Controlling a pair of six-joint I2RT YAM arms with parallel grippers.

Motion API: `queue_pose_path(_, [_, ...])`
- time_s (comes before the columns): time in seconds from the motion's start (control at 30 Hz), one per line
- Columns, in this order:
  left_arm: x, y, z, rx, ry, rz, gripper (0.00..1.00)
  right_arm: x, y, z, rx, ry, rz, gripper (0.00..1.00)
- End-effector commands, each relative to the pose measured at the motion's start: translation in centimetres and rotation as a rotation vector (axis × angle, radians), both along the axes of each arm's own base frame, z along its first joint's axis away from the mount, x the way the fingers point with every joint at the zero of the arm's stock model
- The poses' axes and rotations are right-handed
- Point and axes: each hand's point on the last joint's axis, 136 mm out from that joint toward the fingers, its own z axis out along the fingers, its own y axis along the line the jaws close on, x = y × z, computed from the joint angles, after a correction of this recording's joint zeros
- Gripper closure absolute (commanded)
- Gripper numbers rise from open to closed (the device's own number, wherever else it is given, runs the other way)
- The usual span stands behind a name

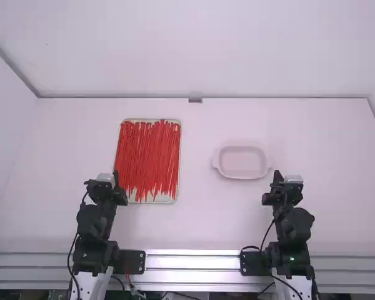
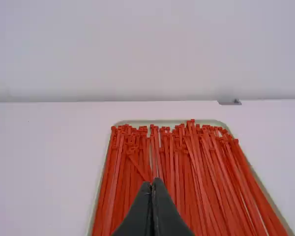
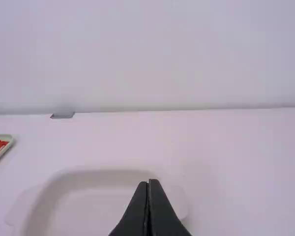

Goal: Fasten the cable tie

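Several red cable ties [image 1: 148,160] lie side by side in a pale tray [image 1: 120,164] left of the table's middle; in the left wrist view the ties [image 2: 187,172] fill the tray [image 2: 104,169]. My left gripper [image 1: 115,182] is folded back near its base by the tray's near left corner, fingers [image 2: 152,196] shut and holding nothing. My right gripper [image 1: 277,180] rests near its base just in front of a white dish [image 1: 241,162], its fingers [image 3: 148,196] also shut and holding nothing. The dish [image 3: 88,196] looks empty.
A small grey bracket [image 1: 195,99] sits at the table's far edge against the back wall. An aluminium rail [image 1: 187,259] runs along the near edge between the arm bases. Bare white table lies around the tray and dish.
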Motion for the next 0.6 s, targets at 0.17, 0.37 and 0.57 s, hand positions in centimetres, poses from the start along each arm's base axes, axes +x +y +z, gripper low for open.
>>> queue_pose_path(0.17, [0.0,0.0,0.2,-0.001,0.0,-0.002,0.99,0.0,0.1,0.2,-0.003,-0.002,0.005,0.98])
queue_pose_path(0.37, [0.0,-0.1,1.0,-0.003,0.019,-0.005,0.94,0.1,0.3,1.0,-0.007,0.014,0.015,0.94])
queue_pose_path(0.57, [0.2,-0.4,1.6,-0.002,0.06,-0.015,0.88,0.4,0.6,1.7,-0.011,0.052,0.027,0.88])
